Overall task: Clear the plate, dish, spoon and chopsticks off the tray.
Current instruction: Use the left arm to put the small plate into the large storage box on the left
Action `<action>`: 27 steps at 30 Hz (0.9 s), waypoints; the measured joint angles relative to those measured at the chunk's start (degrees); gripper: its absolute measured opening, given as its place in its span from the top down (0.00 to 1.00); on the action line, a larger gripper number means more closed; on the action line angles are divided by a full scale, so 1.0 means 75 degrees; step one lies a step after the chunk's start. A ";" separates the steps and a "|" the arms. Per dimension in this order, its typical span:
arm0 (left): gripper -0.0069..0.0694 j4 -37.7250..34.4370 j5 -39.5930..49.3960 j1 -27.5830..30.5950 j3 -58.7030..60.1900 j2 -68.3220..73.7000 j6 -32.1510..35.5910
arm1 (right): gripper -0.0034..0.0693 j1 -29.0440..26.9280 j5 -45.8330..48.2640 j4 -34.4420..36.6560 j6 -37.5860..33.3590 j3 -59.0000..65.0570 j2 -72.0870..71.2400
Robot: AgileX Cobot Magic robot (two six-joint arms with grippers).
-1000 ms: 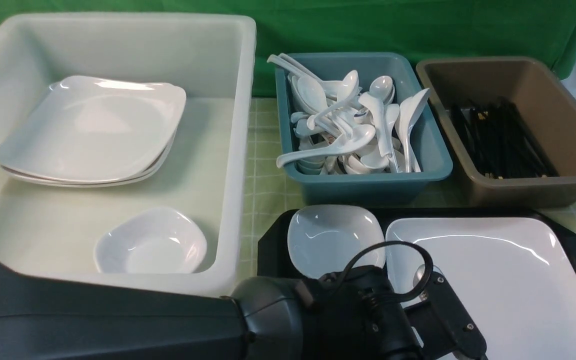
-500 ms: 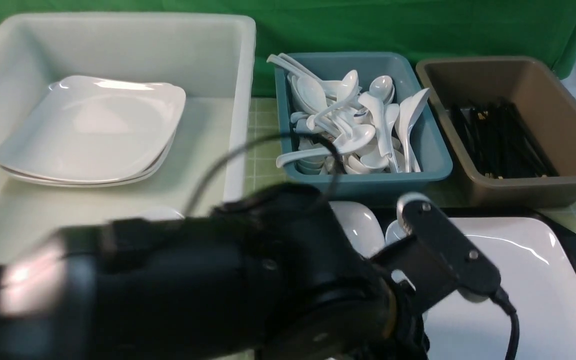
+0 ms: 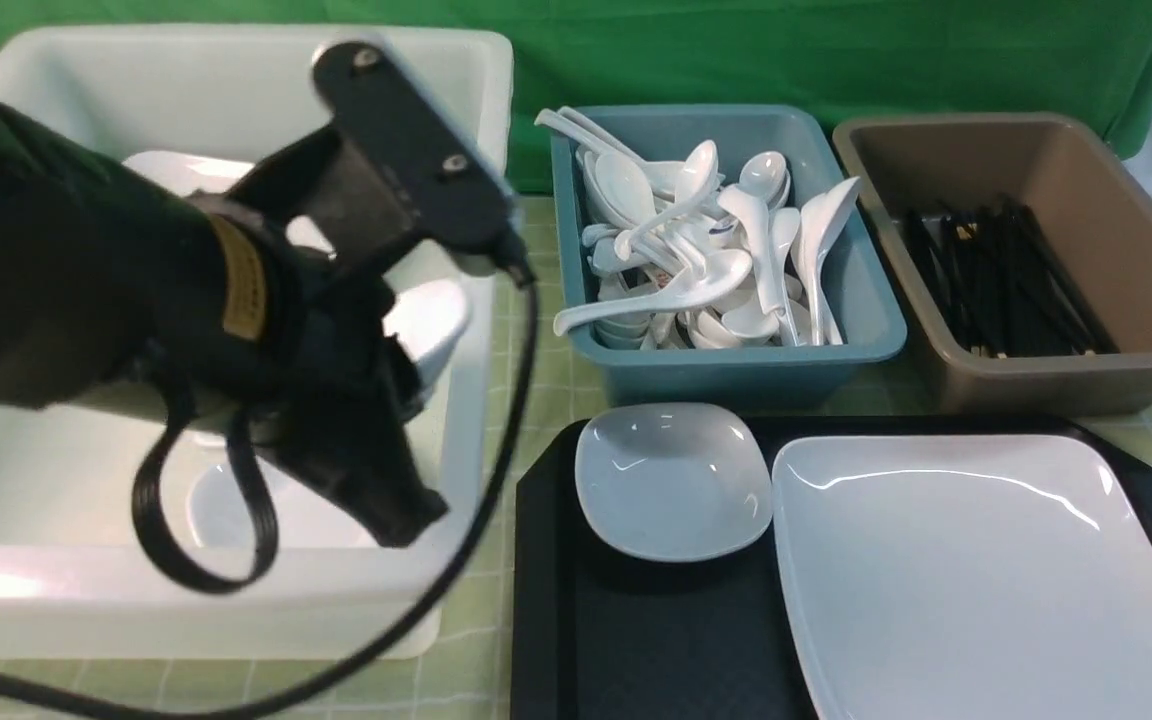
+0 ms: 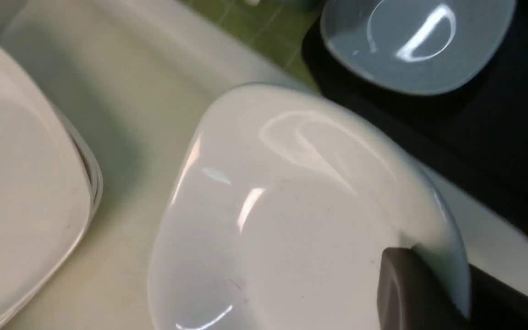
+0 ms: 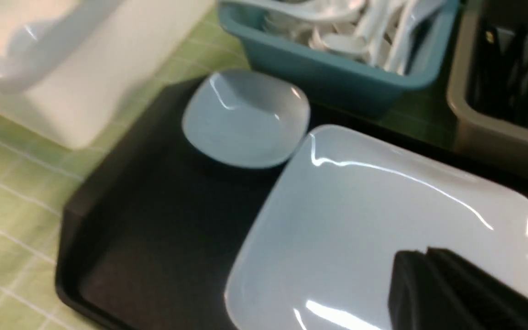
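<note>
While the left arm reaches across the big white tub (image 3: 236, 90), the relation the coming move turns on, as I judge it, is where its load sits against that tub. The held dish (image 4: 282, 220) hangs tilted over the tub's floor, just inside the wall nearest the tray, clear of the stacked plates (image 4: 16, 183) at the tub's far side. The black tray (image 3: 636, 640) lies to the robot's right of the tub. The large squarish plate (image 3: 976, 580) fills the tray's right part, and a second small dish (image 3: 671, 480) rests at its far left corner, just beside the plate. The left gripper (image 4: 438, 284) is clamped on the held dish's rim, one finger inside the bowl, so the dish extends away from the jaws toward the tub's middle. A straight lowering should land it in the tub. The right gripper (image 5: 433, 284), fingers pressed together, hovers over the plate's near edge and is the nearer arm for the plate. It does not pinch the plate's rim. Another dish (image 3: 221, 510) already in the tub is half hidden behind the left arm and its cable. The tray's near edge is cut off. No spoon or chopsticks show on its visible surface, only in the teal tub (image 3: 736, 365) and brown tub (image 3: 1056, 385) beyond.
</note>
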 joint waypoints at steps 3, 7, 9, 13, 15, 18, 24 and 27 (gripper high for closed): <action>0.87 -0.0410 -0.0687 0.1033 0.0441 0.0448 0.0672 | 0.92 0.0000 -0.0003 0.0074 -0.0055 0.0000 0.0000; 0.87 -0.0327 -0.1098 0.1370 0.0515 0.1011 0.0890 | 0.92 0.0000 0.0018 0.0116 -0.0115 0.0000 0.0000; 0.87 -0.0238 -0.1173 0.1377 0.0515 0.1275 0.0950 | 0.91 0.0000 0.0018 0.0116 -0.0115 0.0000 0.0000; 0.87 -0.0210 -0.1167 0.1377 0.0515 0.1762 0.0978 | 0.91 0.0000 0.0018 0.0122 -0.0115 0.0000 0.0000; 0.87 -0.0152 -0.1109 0.1377 0.0525 0.2051 0.0984 | 0.91 0.0000 0.0018 0.0126 -0.0115 0.0000 0.0000; 0.87 -0.0187 -0.1097 0.1377 0.0506 0.2181 0.0824 | 0.91 0.0000 0.0038 0.0132 -0.0115 0.0000 0.0000; 0.76 -0.0257 -0.1134 0.1405 0.0506 0.2386 0.0610 | 0.90 0.0000 0.0213 0.0135 -0.0115 0.0000 0.0000; 0.60 -0.0431 -0.0977 0.1405 0.0506 0.2308 0.0595 | 0.90 0.0000 0.0256 0.0141 -0.0115 0.0000 0.0000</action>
